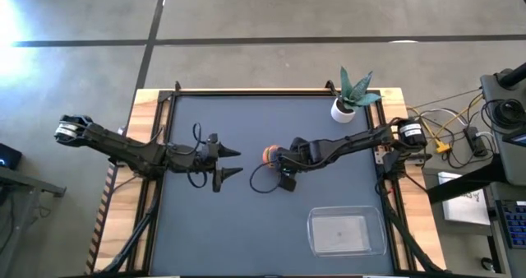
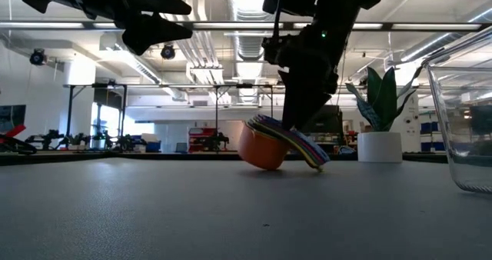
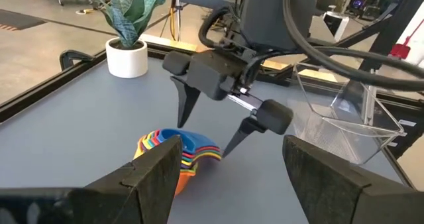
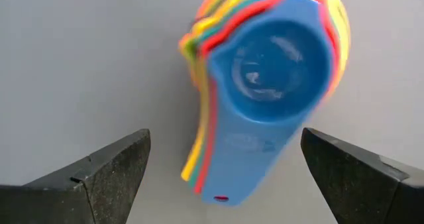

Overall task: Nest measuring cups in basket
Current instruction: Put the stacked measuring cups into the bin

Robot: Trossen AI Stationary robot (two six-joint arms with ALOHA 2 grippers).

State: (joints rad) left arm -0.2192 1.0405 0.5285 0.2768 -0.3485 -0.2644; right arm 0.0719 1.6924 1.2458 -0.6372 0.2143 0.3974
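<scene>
While the measuring cups (image 1: 270,155) sit already stacked one inside another near the middle of the table (image 1: 246,220), tipped on the orange bottom cup with the handles fanned to one side, we have our right gripper (image 1: 282,164) poised directly above them, fingers spread wide and touching nothing. Our left gripper (image 1: 230,163) waits well apart to the left, also spread and empty. We judge the stack light, rigid plastic, smooth enough to slip and loose enough that upper cups could slide out if tilted. Pinching across the bundled handles (image 4: 218,164), where all layers overlap, looks the safest hold to us; the round bowls would likely squirt free. We still have the basket (image 1: 346,231) to reach, standing empty near the table's front right corner, well apart from the stack
</scene>
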